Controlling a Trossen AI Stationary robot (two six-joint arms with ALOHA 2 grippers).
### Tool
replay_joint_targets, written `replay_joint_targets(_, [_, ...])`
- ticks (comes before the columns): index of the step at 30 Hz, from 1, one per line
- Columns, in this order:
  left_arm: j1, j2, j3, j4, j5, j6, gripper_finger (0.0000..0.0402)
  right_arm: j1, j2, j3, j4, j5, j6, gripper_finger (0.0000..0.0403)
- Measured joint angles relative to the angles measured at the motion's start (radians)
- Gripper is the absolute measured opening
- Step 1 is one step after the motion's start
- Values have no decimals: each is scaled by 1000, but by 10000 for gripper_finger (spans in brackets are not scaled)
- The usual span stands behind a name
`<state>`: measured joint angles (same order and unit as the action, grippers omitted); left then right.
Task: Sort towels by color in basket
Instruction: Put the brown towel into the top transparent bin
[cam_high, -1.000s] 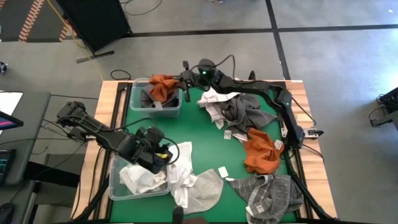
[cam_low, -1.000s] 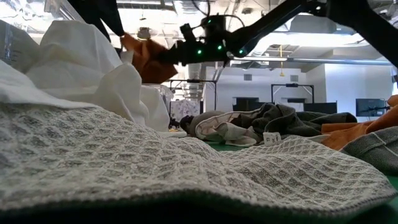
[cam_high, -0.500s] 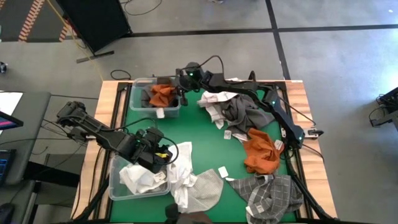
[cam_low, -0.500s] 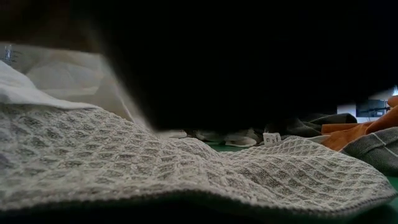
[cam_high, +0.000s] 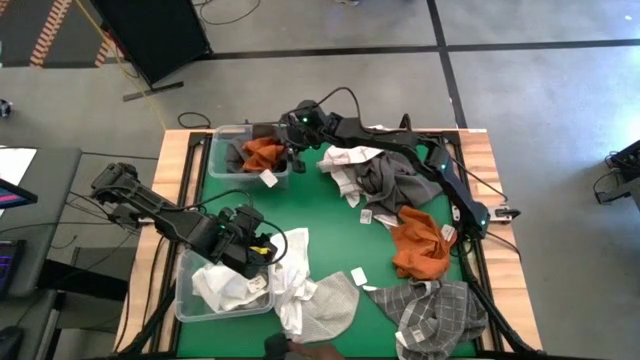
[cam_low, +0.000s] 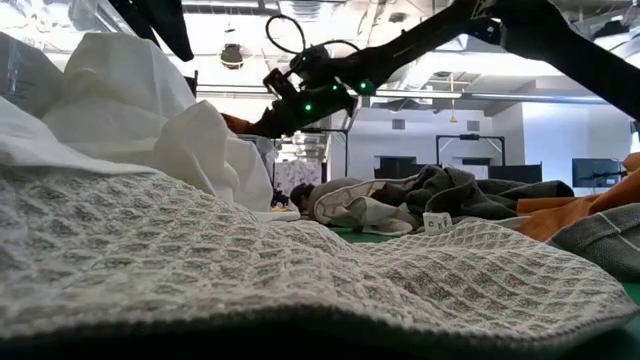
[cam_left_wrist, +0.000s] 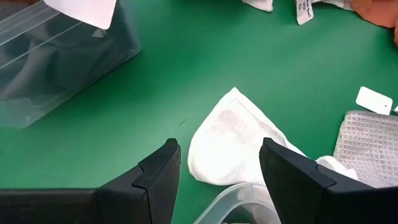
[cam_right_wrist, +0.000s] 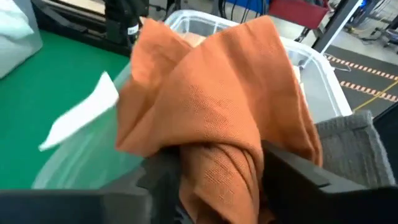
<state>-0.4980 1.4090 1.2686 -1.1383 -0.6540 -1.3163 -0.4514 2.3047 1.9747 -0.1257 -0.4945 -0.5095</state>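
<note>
Lowered since a second ago, when it dangled above the rim, a rust orange towel (cam_high: 263, 153) now sits in the far clear bin (cam_high: 224, 135) at the back of the green counter (cam_high: 330, 225), on top of a dark grey towel (cam_right_wrist: 348, 149) already inside. The right gripper (cam_high: 296, 140) hovers at the bin's edge, and its wrist view shows its jaws opening around the orange cloth, a white tag (cam_high: 268, 178) hanging over the bin's near wall. The dark shape that blacked out the low view half a second ago is gone.

The left gripper (cam_high: 262, 250) waits above the near clear bin (cam_high: 186, 292), jaws apart with nothing between them, over a white towel (cam_left_wrist: 233, 146) spilling from that bin onto the counter.

Loose towels lie across the rest of the counter: a pale waffle-weave one (cam_high: 335, 305) at the front edge, a grey-and-white checked one (cam_high: 440, 315) at the front right corner, a second rust orange one (cam_high: 420, 245) just behind it, and a heap of dark grey and white cloth (cam_high: 375, 175) beside the far bin.
</note>
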Motion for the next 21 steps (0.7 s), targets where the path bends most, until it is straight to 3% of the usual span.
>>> replay_joint_targets(7, [0, 0, 0, 0, 0, 30, 208, 0, -69, 0, -83, 0, -44, 304])
replay_joint_targets(21, [0, 0, 0, 0, -49, 121, 208, -3, -272, 0, -347, -2, -75, 306])
